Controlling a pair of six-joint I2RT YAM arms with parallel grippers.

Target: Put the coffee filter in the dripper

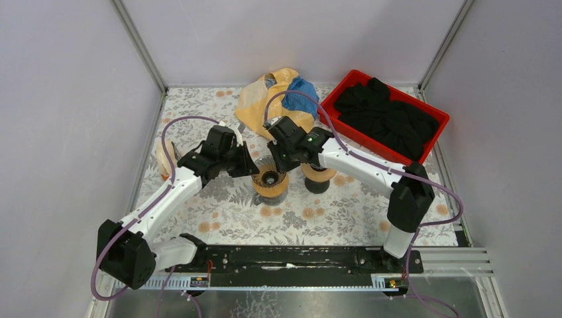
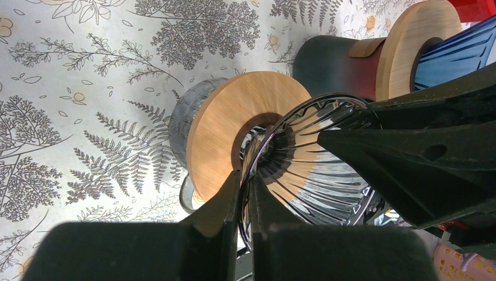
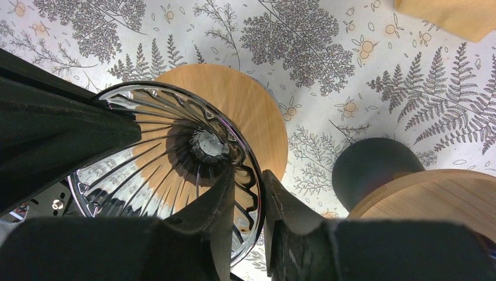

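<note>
**Both grippers on the glass dripper's rim; possible filter lies off to the left**

Overhead, I see the floral table (image 1: pixel 331 218). Rear right stands a red bin (image 1: pixel 438 122) of black cloth, and rear centre lies a yellow-and-blue cloth (image 1: pixel 265 99). At centre, the glass dripper (image 1: pixel 270 180) sits upright in its wooden collar (image 2: pixel 228 117). A dark second dripper (image 1: pixel 318 179) stands just beside it on the right.

My left gripper (image 2: pixel 245 181) is pinched on the dripper's left rim, fingers almost together with the glass between them. My right gripper (image 3: pixel 248 181) is clamped likewise on the opposite rim. The ribbed cone shows bare glass down to its outlet.

A pale tan piece (image 1: pixel 164 158) lies at the table's left edge, beside the left arm and well apart from both grippers. I cannot tell whether it is the coffee filter.
</note>
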